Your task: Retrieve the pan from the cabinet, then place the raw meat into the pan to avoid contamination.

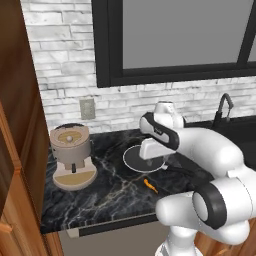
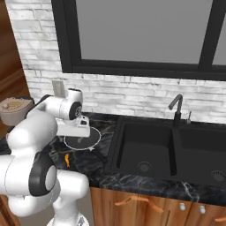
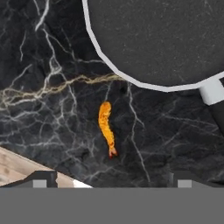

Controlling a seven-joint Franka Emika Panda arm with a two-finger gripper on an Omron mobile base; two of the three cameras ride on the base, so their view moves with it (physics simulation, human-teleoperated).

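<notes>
— Pincer (image 3: 109,183) first: how does it stand?

— Released, jaws spread wide and gripping nothing. In the hand view its two dark tips rise at the bottom edge, far apart, with bare black marble worktop (image 3: 39,65) between them.

— And the raw meat (image 3: 106,128)?

— It lies flat on the worktop, straight ahead of the pincer and between the lines of its two tips, but clear of both; nothing touches it. It is a small orange-red sliver, slightly curved, with a redder end pointing toward the pincer.

— Where is the pan (image 3: 162,39) from there?

— Beyond the meat and off toward the right-hand tip. It sits on the worktop, black inside with a thin light rim, its pale handle stub on the right. The meat is near the rim but outside it, not touching.

— Do the base views agree?

— Yes. In the left base view the pan (image 1: 134,159) lies on the worktop under the arm's hand, and the meat (image 1: 150,185) rests nearer the front edge of the worktop. A coffee machine (image 1: 71,155) stands well to the left of the pan. The cabinet (image 1: 17,150) fills the left edge.

— And the right side?

— A black sink (image 2: 145,150) with a dark faucet (image 2: 176,110) is just to the right of the pan (image 2: 86,140), seen from the right base view.
</notes>
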